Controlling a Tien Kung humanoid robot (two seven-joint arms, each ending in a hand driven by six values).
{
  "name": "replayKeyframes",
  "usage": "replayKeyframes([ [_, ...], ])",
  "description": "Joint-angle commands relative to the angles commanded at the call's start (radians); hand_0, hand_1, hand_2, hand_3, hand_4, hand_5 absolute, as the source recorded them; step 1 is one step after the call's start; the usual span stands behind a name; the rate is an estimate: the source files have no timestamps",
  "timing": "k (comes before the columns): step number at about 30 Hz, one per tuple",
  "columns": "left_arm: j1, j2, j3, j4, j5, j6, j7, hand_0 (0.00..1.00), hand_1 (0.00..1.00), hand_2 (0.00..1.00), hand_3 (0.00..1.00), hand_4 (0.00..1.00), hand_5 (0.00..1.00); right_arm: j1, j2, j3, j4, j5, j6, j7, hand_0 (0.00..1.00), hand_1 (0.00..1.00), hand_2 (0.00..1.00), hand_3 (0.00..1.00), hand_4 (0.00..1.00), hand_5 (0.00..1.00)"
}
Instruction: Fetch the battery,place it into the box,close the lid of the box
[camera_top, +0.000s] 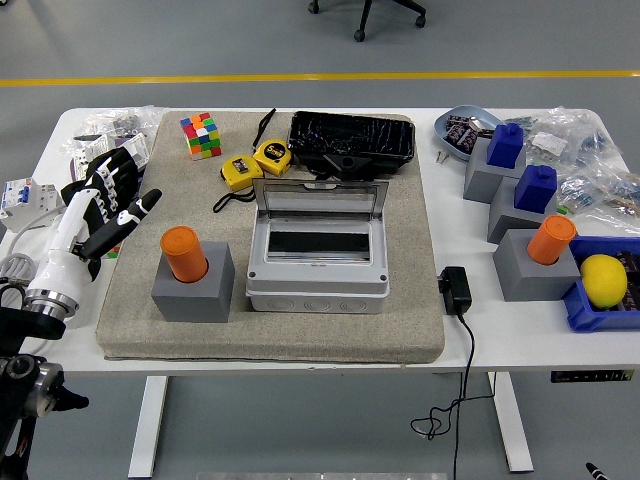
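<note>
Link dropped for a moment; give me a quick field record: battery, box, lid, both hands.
battery: orange cylinder upright in grey holder, on the mat left of the box
box: grey box mid-mat, inside looks empty
lid: lid open, standing up at the back
left hand: left hand at mat's left edge, fingers relaxed, holding nothing, apart from battery
right hand: not in view

Orange batteries: we count two (184, 253) (551, 239)
Grey blocks: we count four (194, 291) (532, 268) (484, 172) (510, 212)
Blue caps: two (505, 145) (535, 187)
Tape measures: two (272, 157) (240, 173)
Boxes: one (317, 258)
Lemons: one (603, 280)
</note>
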Motion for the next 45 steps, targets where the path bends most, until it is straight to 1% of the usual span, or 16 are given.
replayKeyframes([
  [6,0.023,-0.009,0.025,-0.005,-0.075,-0.010,-0.004,0.998,0.998,0.998,0.998,0.998,0.574,0.000,0.001,0.002,0.000,-0.002,0.000,0.001,0.931,0.900,0.860,0.847,0.998,0.998],
  [7,0.026,-0.011,0.030,-0.007,-0.076,-0.006,-0.005,0.998,0.998,0.998,0.998,0.998,0.507,0.000,0.001,0.003,0.000,-0.003,0.000,0.001,0.932,0.899,0.859,0.847,0.998,0.998],
  [12,0.030,-0.020,0.059,-0.001,-0.016,0.042,-0.017,0.998,0.998,0.998,0.998,0.998,0.507,0.000,0.004,0.006,0.000,-0.004,0.002,0.002,0.932,0.899,0.859,0.847,0.998,0.998],
  [13,0.029,-0.020,0.062,-0.001,-0.006,0.045,-0.018,0.998,0.998,0.998,0.998,0.998,0.275,0.000,0.004,0.007,0.000,-0.004,0.002,0.002,0.932,0.899,0.856,0.843,0.998,0.998],
  [18,0.022,-0.016,0.082,0.001,0.053,0.077,-0.022,0.998,0.998,0.998,0.998,0.998,0.275,0.001,0.002,0.008,-0.001,-0.001,0.002,0.005,0.932,0.899,0.856,0.843,0.998,0.998],
  [19,0.022,-0.016,0.087,0.001,0.054,0.085,-0.024,0.998,0.998,0.998,0.998,0.998,0.213,0.001,0.002,0.009,-0.001,0.000,0.003,0.005,0.925,0.894,0.849,0.842,0.998,0.998],
  [21,0.022,-0.017,0.094,0.000,0.055,0.092,-0.026,0.998,0.998,0.998,0.998,0.998,0.213,0.000,0.002,0.009,-0.002,0.001,0.003,0.005,0.925,0.894,0.849,0.842,0.998,0.998],
  [24,0.023,-0.018,0.109,-0.004,0.047,0.097,-0.027,0.998,0.998,0.998,0.998,0.998,0.213,-0.001,0.003,0.011,-0.002,-0.001,0.002,0.005,0.925,0.894,0.849,0.842,0.998,0.998],
  [25,0.023,-0.017,0.114,-0.006,0.043,0.098,-0.027,0.998,0.998,0.998,0.998,0.998,0.179,-0.001,0.003,0.012,-0.002,-0.002,0.002,0.005,0.923,0.893,0.848,0.839,0.998,0.998],
  [29,0.026,-0.017,0.144,-0.005,0.024,0.108,-0.033,0.998,0.998,0.998,0.998,0.998,0.179,-0.001,0.003,0.013,-0.001,-0.001,0.003,0.005,0.923,0.893,0.848,0.839,0.998,0.998],
  [31,0.025,-0.017,0.156,0.000,0.003,0.123,-0.037,0.998,0.998,0.998,0.998,0.998,0.149,-0.001,0.004,0.014,-0.001,-0.002,0.003,0.005,0.922,0.892,0.846,0.838,0.998,0.998],
  [36,0.017,-0.017,0.176,0.012,-0.021,0.153,-0.047,0.998,0.998,0.998,0.998,0.998,0.149,-0.001,0.003,0.012,-0.002,0.000,0.003,0.006,0.922,0.892,0.846,0.838,0.998,0.998],
  [37,0.015,-0.017,0.181,0.015,-0.026,0.156,-0.048,0.994,0.998,0.998,0.988,0.998,0.050,-0.001,0.003,0.012,-0.002,0.001,0.003,0.006,0.921,0.891,0.844,0.835,0.998,0.998],
  [42,0.007,-0.022,0.200,0.031,-0.032,0.168,-0.052,0.994,0.998,0.998,0.988,0.998,0.050,-0.001,0.001,0.011,-0.003,0.004,0.004,0.008,0.921,0.891,0.844,0.835,0.998,0.998],
  [43,0.007,-0.022,0.202,0.033,-0.033,0.170,-0.053,0.980,0.998,0.998,0.962,0.998,0.002,-0.001,0.001,0.011,-0.003,0.004,0.005,0.008,0.919,0.887,0.841,0.834,0.998,0.998],
  [45,0.007,-0.022,0.211,0.036,-0.036,0.171,-0.053,0.980,0.998,0.998,0.962,0.998,0.002,-0.003,0.001,0.011,-0.002,0.004,0.005,0.009,0.919,0.887,0.841,0.834,0.998,0.998],
])
